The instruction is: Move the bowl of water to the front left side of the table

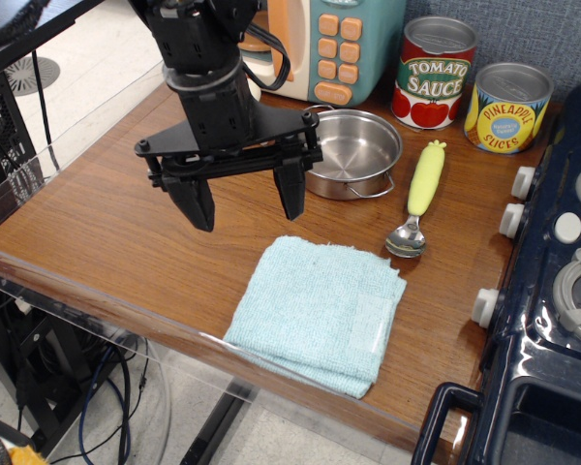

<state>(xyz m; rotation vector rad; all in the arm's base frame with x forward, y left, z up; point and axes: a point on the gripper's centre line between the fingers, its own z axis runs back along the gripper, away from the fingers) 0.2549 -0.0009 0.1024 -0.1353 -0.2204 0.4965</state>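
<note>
The brown wood-grain table (107, 232) with its clear acrylic edge fills most of the view, its front edge running from left centre down to the lower right. Along its right edge sits a dark blue toy stove (552, 320) with white knobs facing the tabletop. Over the left-centre of the surface hangs the black robot gripper (247, 201), its two dark fingers spread wide apart and pointing down, holding nothing; the right finger stands just in front of the bowl's left rim, though whether it touches cannot be told. Near the front edge lies a folded light blue cloth (315, 310), flat on the wood. At the back edge stands a teal and cream toy appliance with orange buttons (334, 44), partly hidden behind the arm. The bowl of water (356, 150), a small shallow shiny stainless-steel pot with thin wire loop handles, rests toward the back centre of the table, just in front of that appliance. In the back right corner stand a red-labelled tomato sauce can (435, 73) and, just beside it, a yellow-labelled pineapple slices can (506, 107). Right of the bowl lies a metal spoon with a yellow-green handle (418, 199), its scoop toward the front edge, near the cloth's far corner.
</note>
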